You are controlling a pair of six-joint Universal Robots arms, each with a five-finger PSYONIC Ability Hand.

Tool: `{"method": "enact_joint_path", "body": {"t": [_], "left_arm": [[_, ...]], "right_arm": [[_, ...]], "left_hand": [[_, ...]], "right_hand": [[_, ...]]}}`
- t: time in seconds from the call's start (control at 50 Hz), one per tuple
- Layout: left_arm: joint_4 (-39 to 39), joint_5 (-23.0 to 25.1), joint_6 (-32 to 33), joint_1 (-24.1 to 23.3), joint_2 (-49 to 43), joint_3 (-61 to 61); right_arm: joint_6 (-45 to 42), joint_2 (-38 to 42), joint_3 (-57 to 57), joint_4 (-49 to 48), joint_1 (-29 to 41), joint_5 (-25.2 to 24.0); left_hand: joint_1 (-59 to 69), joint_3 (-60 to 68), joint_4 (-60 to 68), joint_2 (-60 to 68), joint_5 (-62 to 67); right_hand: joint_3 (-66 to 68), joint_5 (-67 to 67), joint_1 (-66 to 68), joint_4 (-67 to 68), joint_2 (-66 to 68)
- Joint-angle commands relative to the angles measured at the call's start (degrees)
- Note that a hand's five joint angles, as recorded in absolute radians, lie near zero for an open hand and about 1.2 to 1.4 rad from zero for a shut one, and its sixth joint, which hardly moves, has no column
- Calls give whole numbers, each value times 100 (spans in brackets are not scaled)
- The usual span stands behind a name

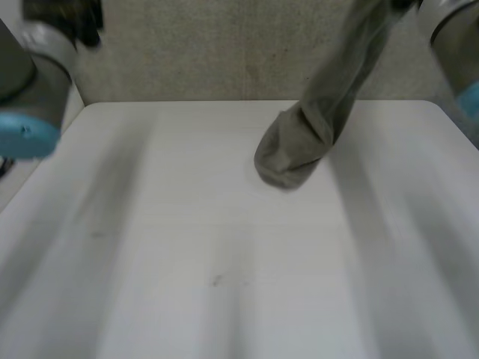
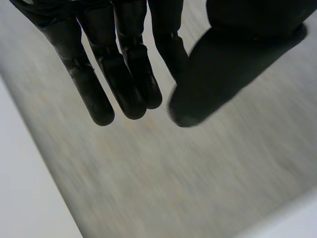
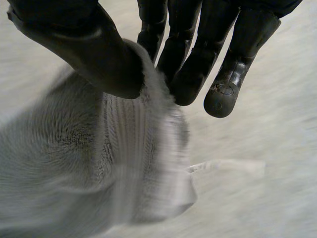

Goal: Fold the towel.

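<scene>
top of the hanging towel cut off at head view's edge, held part out of view above it

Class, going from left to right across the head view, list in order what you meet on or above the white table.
left arm → towel, hanging down with its lower end in the air above the table → right arm

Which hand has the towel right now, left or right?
The right hand: its thumb and fingers pinch the grey towel, which hangs from it over the table. The left hand has straight fingers and holds nothing.
</scene>
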Motion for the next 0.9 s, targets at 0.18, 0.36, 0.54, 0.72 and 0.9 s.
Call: {"method": "enact_joint_path", "body": {"t": [0.18,0.36,0.54,0.72,0.9], "left_arm": [[393,1144,-94,-30,-20,-2465],[535,1170,-551,-223,191,-2466],[543,1468,-807,-521,236,-1861],[491,2225,-1070,-960,-300,-1175],[499,2461,-1633,-1514,-1055,-963]], "right_arm": [[-43,-1152,2156,-165,148,-540],[-25,-2066,2613,-147,122,-1066],[-25,-3226,3499,-121,113,-1717],[-25,-4360,4484,-182,113,-2192],[-42,-4748,4863,-165,78,-2263]], "left_hand": [[-3717,-3720,-3718,-3717,-3717],[-3718,-3721,-3718,-3718,-3718],[-3701,-3704,-3702,-3701,-3701],[-3718,-3721,-3718,-3718,-3718],[-3852,-3855,-3853,-3852,-3852]], "right_hand": [[336,213,341,303,306],[336,213,341,303,306],[336,213,341,303,306],[336,213,341,303,306],[336,213,341,303,306]]}}
